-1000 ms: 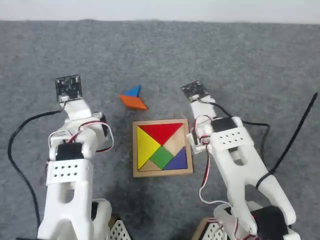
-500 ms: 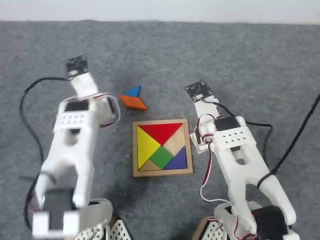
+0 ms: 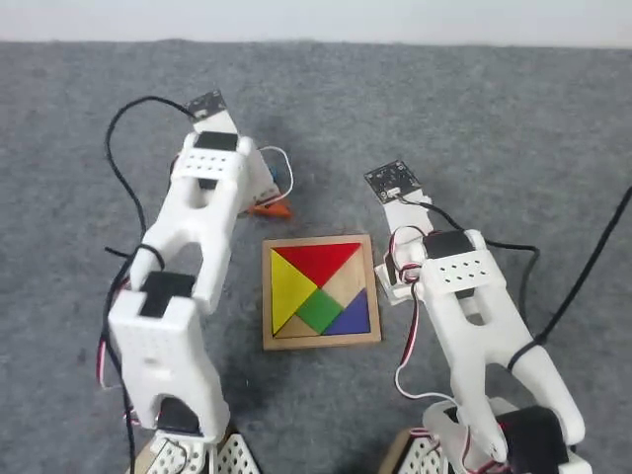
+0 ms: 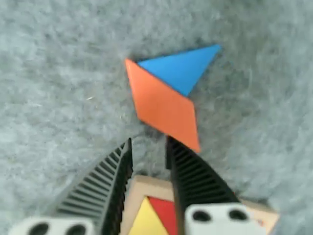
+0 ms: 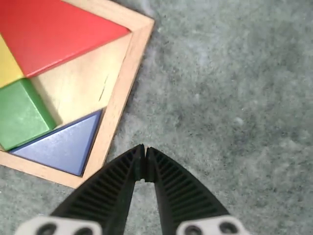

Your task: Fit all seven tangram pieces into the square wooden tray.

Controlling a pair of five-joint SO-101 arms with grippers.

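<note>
in the square wooden tray (image 3: 321, 240) we see a red triangle (image 3: 318, 260), yellow triangle (image 3: 286, 289), green square (image 3: 319, 310) and violet triangle (image 3: 353, 318). the orange parallelogram (image 4: 164, 107) and blue triangle (image 4: 183, 68) touch on the carpet (image 3: 494, 118) outside. the left gripper (image 4: 148, 143) hangs slightly parted, empty, by the parallelogram; the right gripper (image 5: 145, 152) is pinched closed beside the tray.

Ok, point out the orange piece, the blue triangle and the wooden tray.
orange piece (image 4: 164, 105): left wrist view, middle of its top face.
blue triangle (image 4: 183, 68): left wrist view, middle of its top face.
wooden tray (image 3: 321, 342): high view, on its rim.
</note>
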